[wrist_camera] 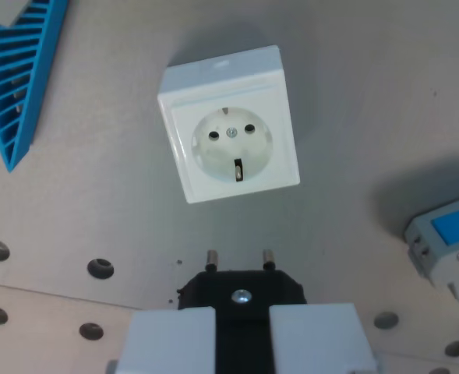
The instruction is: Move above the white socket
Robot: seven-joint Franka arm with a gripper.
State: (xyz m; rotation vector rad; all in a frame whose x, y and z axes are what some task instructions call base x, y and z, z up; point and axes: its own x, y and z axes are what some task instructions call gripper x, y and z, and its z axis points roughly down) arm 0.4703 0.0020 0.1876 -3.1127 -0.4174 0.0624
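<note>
Grey and matte, the worktop [354, 93] fills the wrist view, with a row of round holes [100, 268] running across its lower part where a paler panel meets it. Near the middle of the upper half sits the white socket [229, 125], a square housing turned slightly so its corners point off-axis; its round recess faces the camera, showing two pin holes, a central screw and a dark earthing clip at the lower edge. At the bottom centre, the gripper [242, 339] is closed on a black plug [241, 292], its two pale fingers [167, 343] pressing on either side of the plug's dark body. Two metal pins [211, 259] stick out of the plug toward the socket, their tips just short of the socket's lower edge in this view and well apart from its holes. A silver screw head shows on the plug between the fingers. At the wrist view's upper left lies a blue slatted part [19, 74], cut off by the frame. At the wrist view's right edge rests a grey block with a blue face [451, 238], possibly another connector housing, though too little of it shows to be sure.
</note>
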